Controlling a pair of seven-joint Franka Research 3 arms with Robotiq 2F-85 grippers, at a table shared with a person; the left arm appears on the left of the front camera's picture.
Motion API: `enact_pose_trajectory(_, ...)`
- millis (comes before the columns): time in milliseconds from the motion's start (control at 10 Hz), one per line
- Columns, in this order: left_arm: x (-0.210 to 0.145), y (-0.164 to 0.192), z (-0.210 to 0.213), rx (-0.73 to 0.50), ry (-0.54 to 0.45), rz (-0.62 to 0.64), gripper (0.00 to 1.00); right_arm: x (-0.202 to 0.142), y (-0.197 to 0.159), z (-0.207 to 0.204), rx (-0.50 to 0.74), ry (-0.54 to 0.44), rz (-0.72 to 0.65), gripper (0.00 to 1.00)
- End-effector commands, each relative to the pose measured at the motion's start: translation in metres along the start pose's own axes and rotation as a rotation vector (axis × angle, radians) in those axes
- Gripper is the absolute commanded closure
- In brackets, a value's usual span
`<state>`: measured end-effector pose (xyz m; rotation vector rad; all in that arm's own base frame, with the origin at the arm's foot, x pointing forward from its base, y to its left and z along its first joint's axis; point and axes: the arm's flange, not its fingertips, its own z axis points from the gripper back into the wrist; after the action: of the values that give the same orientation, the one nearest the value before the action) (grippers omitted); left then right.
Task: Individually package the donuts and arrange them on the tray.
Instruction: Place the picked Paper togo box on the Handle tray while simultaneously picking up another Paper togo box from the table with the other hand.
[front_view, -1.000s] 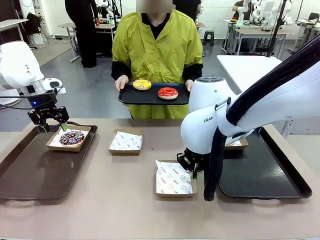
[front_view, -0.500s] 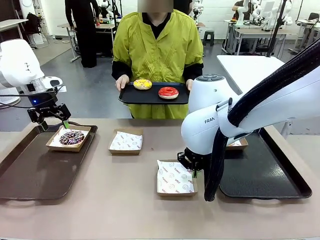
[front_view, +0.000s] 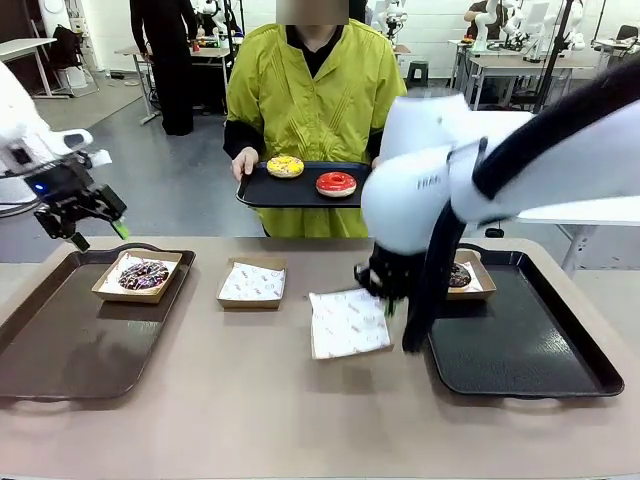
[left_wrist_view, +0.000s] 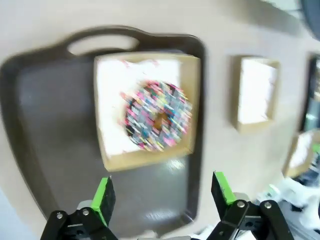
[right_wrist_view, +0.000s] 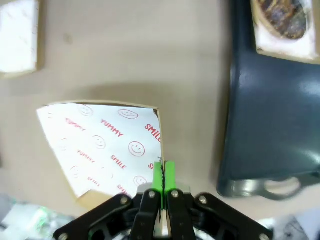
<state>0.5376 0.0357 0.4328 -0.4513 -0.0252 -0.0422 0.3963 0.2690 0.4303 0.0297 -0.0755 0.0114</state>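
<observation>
The right gripper (right_wrist_view: 162, 172) has its jaws clamped on the empty box (right_wrist_view: 100, 145) rim, likely to reposition it; the left gripper (left_wrist_view: 162, 192) gapes empty above the boxed donut (left_wrist_view: 157, 116).

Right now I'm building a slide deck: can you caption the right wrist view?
Right gripper pinching the edge of a paper-lined box, beside a dark tray holding a boxed chocolate donut.

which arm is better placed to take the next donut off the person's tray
Left, probably. The left gripper is open and empty above the left tray, while the right gripper is shut on the paper-lined box at its edge.
</observation>
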Motion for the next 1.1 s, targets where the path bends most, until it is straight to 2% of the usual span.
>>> enact_pose_trajectory(0,-0.059,0.018,0.039,-0.233,-0.053,-0.033,0.0,0.027,0.001,0.046,-0.002,0.034,0.03,1.0)
enact_pose_trajectory(200,-0.102,0.031,0.07,-0.465,-0.124,-0.073,0.0,0.056,0.009,0.082,-0.05,0.05,0.067,1.0)
enact_pose_trajectory(500,-0.151,0.063,0.095,-0.656,-0.147,-0.014,0.0,0.11,0.019,0.108,-0.059,0.04,0.079,1.0)
enact_pose_trajectory(800,-0.173,0.085,0.098,-0.712,-0.15,0.039,0.0,0.154,0.016,0.104,-0.029,0.031,0.108,1.0)
enact_pose_trajectory(1000,-0.175,0.085,0.092,-0.71,-0.154,0.065,0.0,0.174,0.013,0.096,-0.004,0.025,0.105,1.0)
